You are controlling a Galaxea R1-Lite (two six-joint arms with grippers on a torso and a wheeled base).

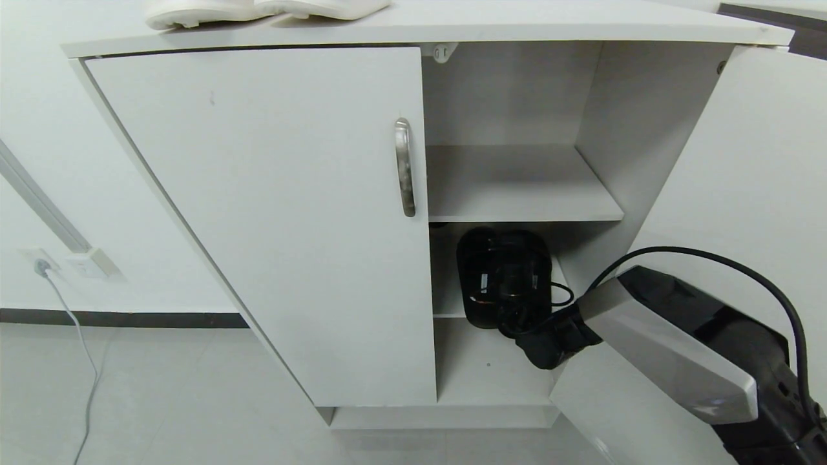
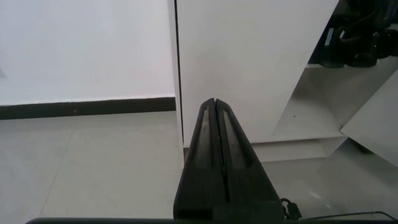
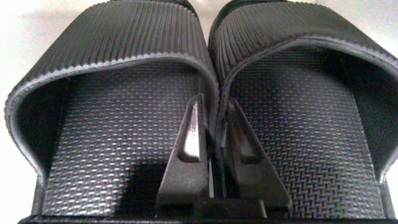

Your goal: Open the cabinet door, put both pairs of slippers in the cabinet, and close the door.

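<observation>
So the cabinet [image 1: 517, 29] has its right door [image 1: 762, 181] swung wide and the left one [image 1: 258, 194] shut. The black slippers [image 1: 501, 278] sit side by side on the second shelf [image 2: 360, 73], ribbed straps touching, long axis running front to back into the cabinet. The right gripper [image 3: 211, 109] comes at them from the open side, jaws nearly closed and pinching the two inner strap edges together. I'd guess letting go is next. The white slippers [image 1: 258, 10] lie on the cabinet top, above the shut door. The left gripper [image 2: 214, 102] is down low facing the cabinet base, jaws pressed together, holding nothing.
</observation>
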